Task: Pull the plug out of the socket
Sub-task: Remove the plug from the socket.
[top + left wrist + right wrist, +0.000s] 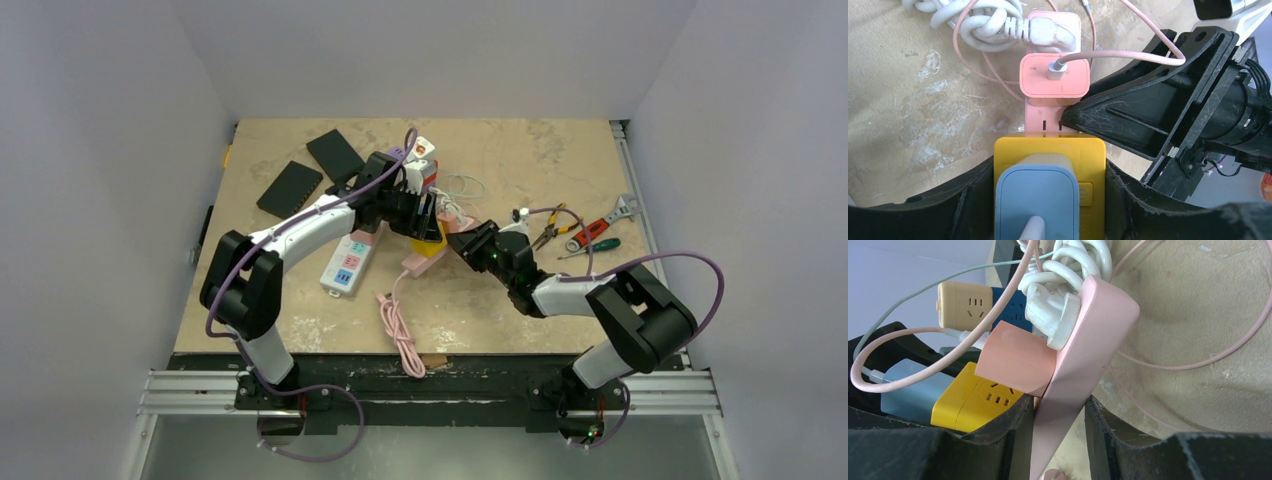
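Hidden: the prongs of the yellow cube adapter plug (1048, 147) can't be seen, so I can't tell if it's seated in the pink plastic power strip (1083, 355). In the top view both grippers cover most of the strip. The light blue charger (1038, 200) on the adapter is cut off at the frame edge in the left wrist view.

Left gripper (1048, 185): fingers (968, 200) clamped on both sides of the yellow adapter. Right gripper (1060, 435): closed on the strip's socket face and back.

The adapter sits near the middle of the strip. It sticks out of the strip's socket face, on the same side as the pink square charger (1015, 357) and the white moulded plug (1053, 315). The strip's long axis runs straight away from the left gripper. In the right wrist view it's edge-on and tilted.

Surface is a worn, scuffed beige board (500, 300) inside plain white walls (100, 150).

- Right of the strip: hand tools (590, 232) with yellow, red and green handles.
- Left of it: a white power strip (347, 265).
- Beyond that: two black flat pads (335, 155).
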{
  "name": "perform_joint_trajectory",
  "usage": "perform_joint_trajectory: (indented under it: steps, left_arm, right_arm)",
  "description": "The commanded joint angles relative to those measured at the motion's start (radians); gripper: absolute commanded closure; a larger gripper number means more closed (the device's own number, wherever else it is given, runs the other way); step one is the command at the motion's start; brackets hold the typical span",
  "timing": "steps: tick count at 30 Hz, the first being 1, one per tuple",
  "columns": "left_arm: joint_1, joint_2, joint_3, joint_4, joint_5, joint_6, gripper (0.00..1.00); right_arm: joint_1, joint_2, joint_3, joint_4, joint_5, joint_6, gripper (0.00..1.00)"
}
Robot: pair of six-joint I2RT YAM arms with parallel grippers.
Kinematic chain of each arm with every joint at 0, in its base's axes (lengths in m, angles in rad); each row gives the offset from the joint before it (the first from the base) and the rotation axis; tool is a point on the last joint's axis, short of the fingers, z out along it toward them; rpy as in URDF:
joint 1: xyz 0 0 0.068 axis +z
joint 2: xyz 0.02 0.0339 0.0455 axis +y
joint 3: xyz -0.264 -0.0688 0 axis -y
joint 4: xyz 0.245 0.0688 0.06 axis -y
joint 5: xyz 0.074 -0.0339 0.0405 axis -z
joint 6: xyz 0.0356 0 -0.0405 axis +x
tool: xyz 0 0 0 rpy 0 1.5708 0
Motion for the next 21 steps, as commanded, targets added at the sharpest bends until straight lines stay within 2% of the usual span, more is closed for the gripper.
perform_joint_trajectory:
  steps: [1,9,14,21]
  left_arm:
    - [0.035,-0.125,0.094,0.082,0.083,-0.048,1.00]
    - [0.046,-0.144,0.107,0.061,0.092,-0.048,1.00]
    - [0.047,-0.149,0.105,0.058,0.091,-0.052,1.00]
    - [-0.038,-0.059,0.173,0.058,0.061,-0.044,1.00]
  right_arm:
    - [-0.002,0.019,-0.058,-0.208,0.116,-0.166,1.00]
    - [-0.003,0.005,-0.069,-0.274,0.154,-0.156,1.00]
    - [0.001,-0.006,-0.033,-0.335,0.188,-0.224,1.00]
    - [0.076,0.003,0.035,-0.402,0.237,-0.272,1.00]
